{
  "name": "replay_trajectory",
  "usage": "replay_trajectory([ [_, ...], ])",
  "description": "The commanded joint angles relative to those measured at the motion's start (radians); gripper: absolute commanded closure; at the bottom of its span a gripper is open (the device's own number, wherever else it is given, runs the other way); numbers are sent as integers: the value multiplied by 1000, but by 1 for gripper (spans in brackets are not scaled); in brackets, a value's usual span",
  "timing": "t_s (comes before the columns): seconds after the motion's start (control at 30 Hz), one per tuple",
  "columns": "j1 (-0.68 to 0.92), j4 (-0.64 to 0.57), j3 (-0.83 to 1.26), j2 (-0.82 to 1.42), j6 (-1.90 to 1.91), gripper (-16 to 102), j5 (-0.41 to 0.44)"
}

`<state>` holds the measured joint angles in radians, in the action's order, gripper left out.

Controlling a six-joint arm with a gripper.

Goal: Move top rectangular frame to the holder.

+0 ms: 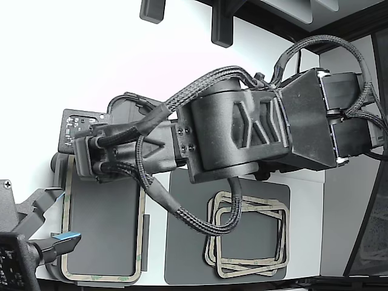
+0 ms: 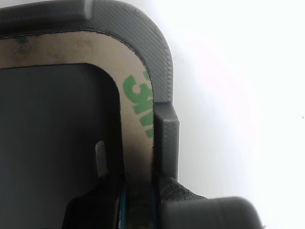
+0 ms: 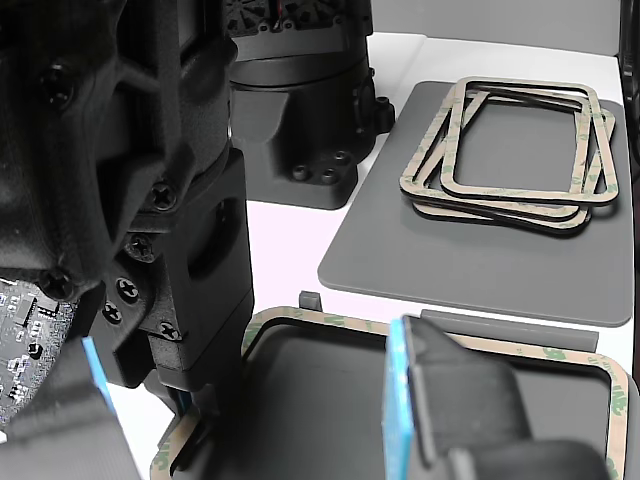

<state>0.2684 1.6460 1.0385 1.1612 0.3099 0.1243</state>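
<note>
A white tabletop point(image 1: 109, 54) carried a grey flat mat point(image 1: 188, 254) and, at the exterior view's left, the dark grey tabbed holder plate point(image 1: 100, 233). The thin tan rectangular frame with green flecks point(image 1: 140, 242) lay seated on the holder. The black arm hid its far end. The gripper point(image 2: 138, 205) pinched the frame's edge between its narrowed fingers. About three more frames point(image 1: 247, 235) were stacked on the mat.
</note>
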Motion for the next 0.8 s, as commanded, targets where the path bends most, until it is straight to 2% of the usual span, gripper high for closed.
replay_trajectory([
  [0.0, -11, 8, -28, 25, 2, 96, -2],
  [0.27, -11, 8, -26, 25, -3, 90, -5],
  [0.5, -9, 8, -23, 25, -23, 69, -15],
  [0.6, -8, 8, -26, 26, -28, 54, -20],
  [0.67, -8, 8, -26, 26, -29, 39, -21],
  [0.7, -8, 8, -26, 26, -34, 29, -23],
  [0.77, -8, 8, -26, 26, -34, 0, -26],
])
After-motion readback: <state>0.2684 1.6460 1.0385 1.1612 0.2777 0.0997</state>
